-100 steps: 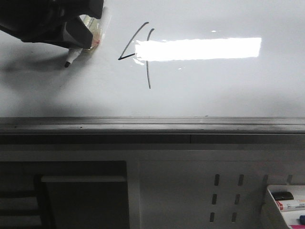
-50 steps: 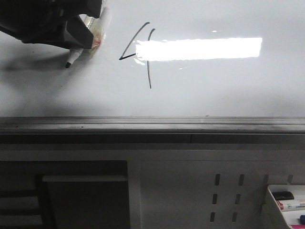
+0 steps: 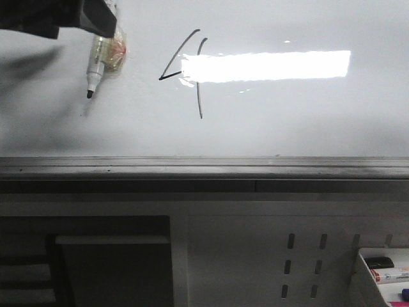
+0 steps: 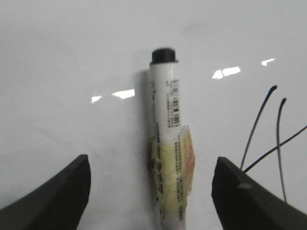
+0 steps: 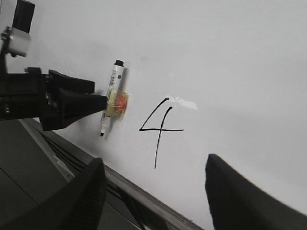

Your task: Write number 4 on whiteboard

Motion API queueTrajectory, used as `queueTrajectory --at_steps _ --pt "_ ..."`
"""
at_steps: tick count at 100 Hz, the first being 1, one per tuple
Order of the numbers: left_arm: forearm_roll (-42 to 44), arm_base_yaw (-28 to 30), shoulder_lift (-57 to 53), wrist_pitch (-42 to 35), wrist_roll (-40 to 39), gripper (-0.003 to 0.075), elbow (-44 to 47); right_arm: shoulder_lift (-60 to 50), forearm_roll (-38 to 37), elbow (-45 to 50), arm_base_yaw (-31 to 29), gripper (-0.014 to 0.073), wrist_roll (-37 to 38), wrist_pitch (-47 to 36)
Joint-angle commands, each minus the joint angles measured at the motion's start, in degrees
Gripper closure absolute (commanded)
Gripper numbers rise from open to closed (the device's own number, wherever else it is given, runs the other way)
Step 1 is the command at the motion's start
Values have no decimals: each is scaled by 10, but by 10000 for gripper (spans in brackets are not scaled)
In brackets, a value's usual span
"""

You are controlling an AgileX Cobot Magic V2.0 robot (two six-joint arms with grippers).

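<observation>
The number 4 is drawn in thin black strokes on the glossy whiteboard, partly washed out by a bright light reflection. It also shows in the right wrist view. A white marker with yellowish tape sticks upright on the board left of the 4, tip down. My left gripper is open, its fingers wide on both sides of the marker without touching it. Only its edge shows in the front view. My right gripper is open and empty, off the board.
A grey metal ledge runs along the board's lower edge. Below it are a perforated white panel, a white tray with spare markers at the bottom right, and a dark recess at the bottom left.
My left gripper has let go of the marker and drawn back up and to the left. The marker has swung from tilted to upright and stays on the board.
</observation>
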Motion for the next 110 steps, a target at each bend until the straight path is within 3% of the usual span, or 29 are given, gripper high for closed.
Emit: queueTrajectory --at_steps 1,11,25,30,38,56,84,110 --pt "32 2 -61 5 -3 224 -3 -3 23 -14 -4 190 -3 -26" --pt "60 2 -112 5 -3 226 15 -3 23 -14 -4 229 -3 -51" --pt "104 2 -197 5 -3 231 54 -13 23 -14 -4 425 -3 -86" --pt "104 2 -226 1 -3 259 70 -20 23 -11 -4 527 -3 -92" --pt "104 2 -284 1 -3 372 103 -44 23 4 -4 668 -17 -115" --pt "104 2 -388 2 -3 743 180 -146 23 86 -4 655 -72 -174" --pt "90 2 -533 35 -4 741 292 -321 24 254 -4 659 -86 -183" --pt "67 2 -647 11 -7 741 334 -432 33 321 -4 659 -85 -177"
